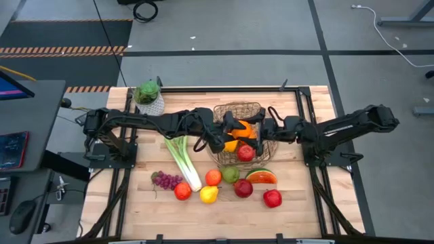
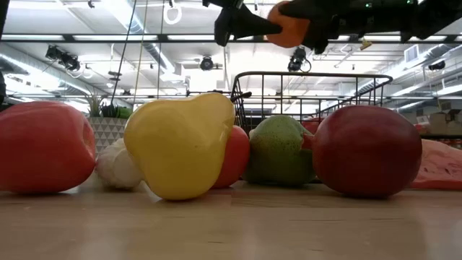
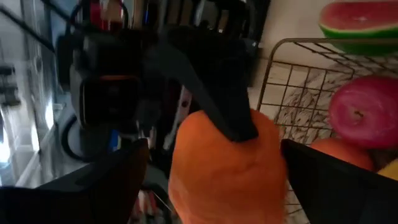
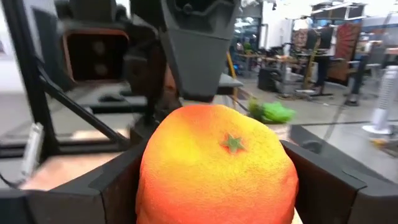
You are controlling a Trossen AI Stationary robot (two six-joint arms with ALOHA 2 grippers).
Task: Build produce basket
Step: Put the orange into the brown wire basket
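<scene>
High view, basket: round open wire bowl (image 1: 239, 108), upper centre of the wooden table (image 1: 135, 210).
High view, grippers: left gripper (image 1: 228, 129) and right gripper (image 1: 262, 129) meet over the basket, with a dimpled orange (image 1: 245, 129) between them.
Low view: the orange hangs above the basket rim; a smooth yellow fruit (image 2: 180, 144) fills the foreground.
Left wrist view: left fingers (image 3: 99, 186) are spread wide, one clear of the peel; a glossy red apple (image 3: 364, 112) lies inside the wire.
Right wrist view: right fingers (image 4: 323, 180) clamp both sides of the orange, whose green star stem shows only here.
</scene>
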